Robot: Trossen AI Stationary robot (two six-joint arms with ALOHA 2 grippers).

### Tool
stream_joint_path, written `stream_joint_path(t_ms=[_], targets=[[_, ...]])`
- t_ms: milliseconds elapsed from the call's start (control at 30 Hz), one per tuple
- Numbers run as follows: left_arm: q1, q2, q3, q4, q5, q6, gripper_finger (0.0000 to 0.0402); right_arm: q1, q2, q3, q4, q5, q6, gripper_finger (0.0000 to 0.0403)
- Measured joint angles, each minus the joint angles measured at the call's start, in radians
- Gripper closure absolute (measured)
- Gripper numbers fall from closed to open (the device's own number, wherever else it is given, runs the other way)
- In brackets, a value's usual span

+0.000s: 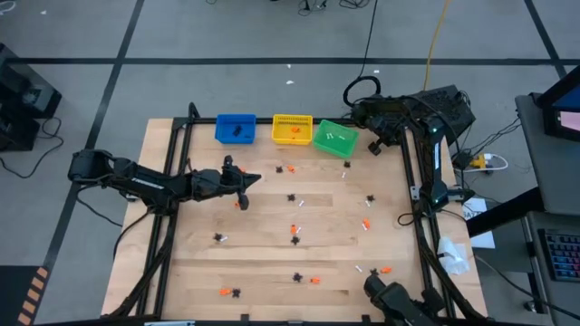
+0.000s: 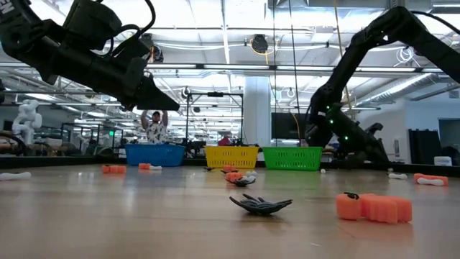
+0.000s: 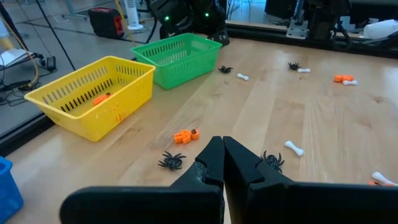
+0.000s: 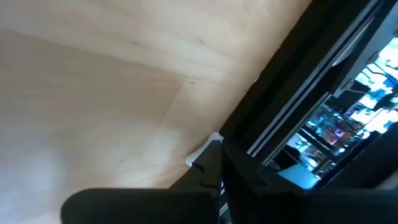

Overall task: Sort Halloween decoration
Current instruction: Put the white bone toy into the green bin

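Halloween decoration (image 3: 186, 135) bits scattered across bench (image 1: 272, 263), look light, stiff, slippery — pinch each across its body; left gripper (image 3: 222, 163) jaws closed empty above them, right gripper (image 4: 217, 165) closed, parked at bench edge.

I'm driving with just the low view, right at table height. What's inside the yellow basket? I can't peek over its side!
Observer: One orange trinket lies in the yellow bin.
Operator: And the blue one?
Observer: The blue bin holds a black trinket.
Operator: Where's the right arm's tool?
Observer: The right tool is shut, low over bare wood beside the table's black frame.
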Motion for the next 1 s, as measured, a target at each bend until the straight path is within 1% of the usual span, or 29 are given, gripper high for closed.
stream_joint_path(t_ms=[167,333,400,533,633,700,800,1000], targets=[[0.0,0.0,0.0,0.0,-0.005,0.001,0.0402,0.0,-0.006,0.002,-0.008,-0.031,-0.025,0.0403],[0.0,0.0,0.0,0.001,-0.023,0.005,0.0402,0.001,-0.061,0.001,0.053,-0.159,-0.069,0.0403],[0.0,0.0,0.0,0.0,-0.025,0.005,0.0402,0.002,-0.089,0.001,0.056,-0.182,-0.071,0.0403],[0.0,0.0,0.0,0.001,-0.026,0.005,0.0402,0.002,-0.133,0.001,0.018,-0.184,-0.05,0.0403],[0.0,0.0,0.0,0.001,-0.026,0.005,0.0402,-0.009,-0.128,-0.003,0.001,-0.18,-0.032,0.0403],[0.0,0.0,0.0,0.001,-0.026,0.005,0.0402,-0.01,-0.106,-0.006,-0.002,-0.159,-0.023,0.0403],[0.0,0.0,0.0,0.001,-0.026,0.005,0.0402,-0.014,-0.059,-0.009,-0.023,-0.099,0.001,0.0403],[0.0,0.0,0.0,-0.003,-0.026,0.006,0.0402,-0.029,0.018,0.014,-0.073,-0.085,0.026,0.0403]])
